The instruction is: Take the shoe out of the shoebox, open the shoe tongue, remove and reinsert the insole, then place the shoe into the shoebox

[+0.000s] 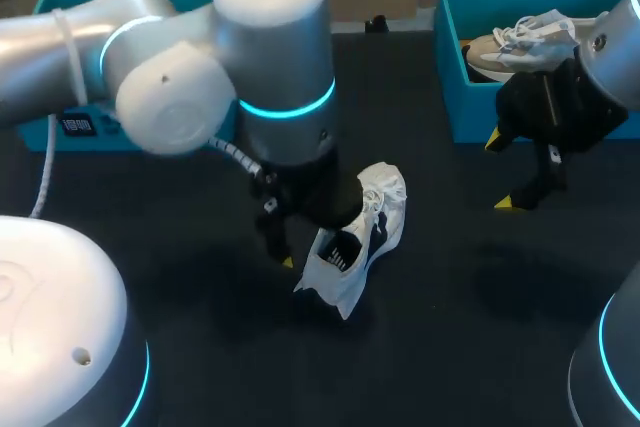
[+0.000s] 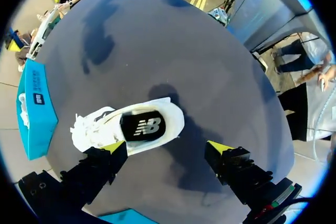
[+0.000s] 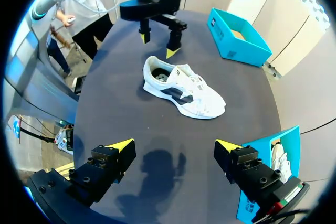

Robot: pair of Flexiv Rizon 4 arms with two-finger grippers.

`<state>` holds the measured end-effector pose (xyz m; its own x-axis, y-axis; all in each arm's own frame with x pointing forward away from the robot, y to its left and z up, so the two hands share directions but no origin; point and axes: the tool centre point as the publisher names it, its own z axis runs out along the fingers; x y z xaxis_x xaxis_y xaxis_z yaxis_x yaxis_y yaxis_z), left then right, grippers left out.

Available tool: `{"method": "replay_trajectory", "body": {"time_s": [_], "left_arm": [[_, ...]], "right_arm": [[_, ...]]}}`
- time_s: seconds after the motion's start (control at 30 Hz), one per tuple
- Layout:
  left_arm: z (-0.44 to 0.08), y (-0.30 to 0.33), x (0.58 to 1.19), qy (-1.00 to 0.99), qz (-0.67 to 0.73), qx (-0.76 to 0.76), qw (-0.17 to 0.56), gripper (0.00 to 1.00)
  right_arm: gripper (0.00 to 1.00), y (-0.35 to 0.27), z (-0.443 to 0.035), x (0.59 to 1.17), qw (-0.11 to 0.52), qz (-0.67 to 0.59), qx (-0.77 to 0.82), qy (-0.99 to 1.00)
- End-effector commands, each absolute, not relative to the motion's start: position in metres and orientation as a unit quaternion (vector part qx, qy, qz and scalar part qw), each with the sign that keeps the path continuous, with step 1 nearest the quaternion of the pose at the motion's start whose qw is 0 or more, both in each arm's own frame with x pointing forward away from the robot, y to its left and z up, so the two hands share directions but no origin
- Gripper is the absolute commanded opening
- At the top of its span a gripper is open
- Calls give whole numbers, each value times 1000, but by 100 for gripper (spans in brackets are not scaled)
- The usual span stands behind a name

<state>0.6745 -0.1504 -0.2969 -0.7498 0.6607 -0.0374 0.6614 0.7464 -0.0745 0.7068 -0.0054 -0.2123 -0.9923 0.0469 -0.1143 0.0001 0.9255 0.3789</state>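
Since the white shoe point(image 2: 126, 127) is seen on the table, just ahead of one finger of the left gripper point(image 2: 167, 148), removal from the shoebox point(image 1: 470, 117) is judged done. Both grippers' fingers, the right gripper point(image 3: 175, 145) included, are spread and empty. Whether the insole steps are done cannot be told. Reboxing is left.

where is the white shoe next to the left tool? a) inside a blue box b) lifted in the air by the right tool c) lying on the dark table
c: the shoe lies on the table, with the left tool open at its heel end.
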Motion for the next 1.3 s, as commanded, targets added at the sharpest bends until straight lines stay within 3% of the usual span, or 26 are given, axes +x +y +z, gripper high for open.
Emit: {"method": "replay_trajectory", "body": {"time_s": [0.03,0.8,1.3], "left_arm": [[-304,-152,662,936,-52,346,41,100],[-363,-160,649,949,-26,308,60,100],[-393,-160,647,952,-21,302,35,100]], "right_arm": [[100,-5,-213,707,61,192,12,979],[100,-5,-213,707,61,192,12,979],[100,-5,-213,707,61,192,12,979]]}}
